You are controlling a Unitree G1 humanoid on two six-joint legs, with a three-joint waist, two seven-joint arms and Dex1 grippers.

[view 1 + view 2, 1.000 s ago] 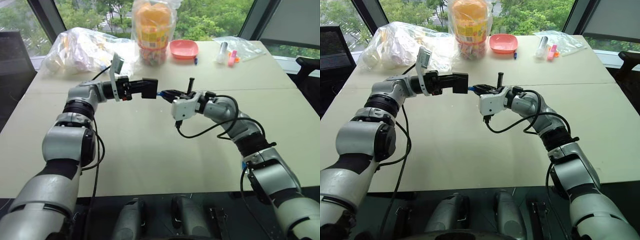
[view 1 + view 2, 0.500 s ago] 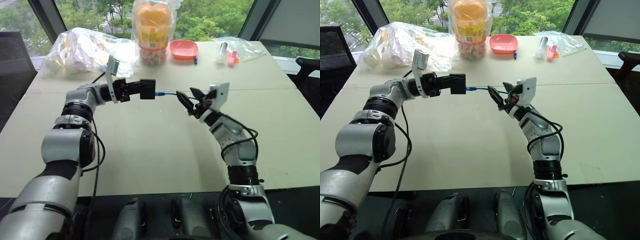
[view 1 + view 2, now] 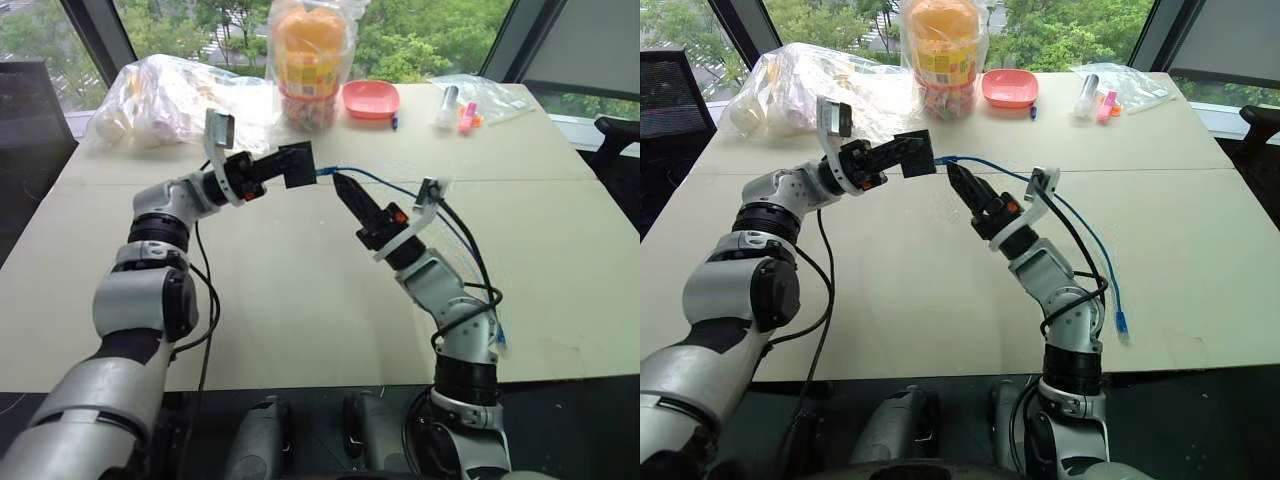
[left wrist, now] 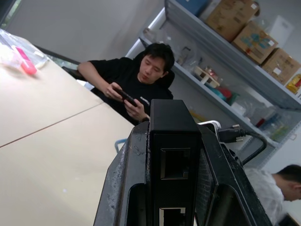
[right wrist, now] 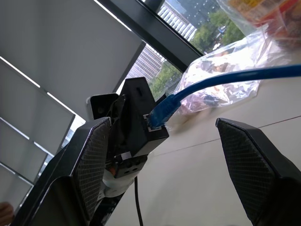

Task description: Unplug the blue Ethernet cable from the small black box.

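My left gripper (image 3: 278,170) is shut on the small black box (image 3: 298,164) and holds it tilted above the table. In the left wrist view the box (image 4: 173,141) stands between the fingers (image 4: 123,179), showing two empty ports. The blue Ethernet cable (image 3: 372,178) is plugged into the box's side, and its plug (image 5: 161,112) sits in the port. The cable arcs right past my right arm, its free end (image 3: 1122,322) lying on the table. My right gripper (image 3: 342,188) points up at the box, open; the cable runs above its fingers (image 5: 91,162), untouched.
Along the far edge of the table (image 3: 300,300) are clear plastic bags (image 3: 165,95), a tall snack jar (image 3: 308,60), a pink bowl (image 3: 370,98) and markers (image 3: 462,115). A seated person (image 4: 136,84) shows beyond the table in the left wrist view.
My right gripper was shut on the cable at the box. It opened, let go and swung round, now pointing up at the box. The cable has dropped slack. The left hand tilted the box.
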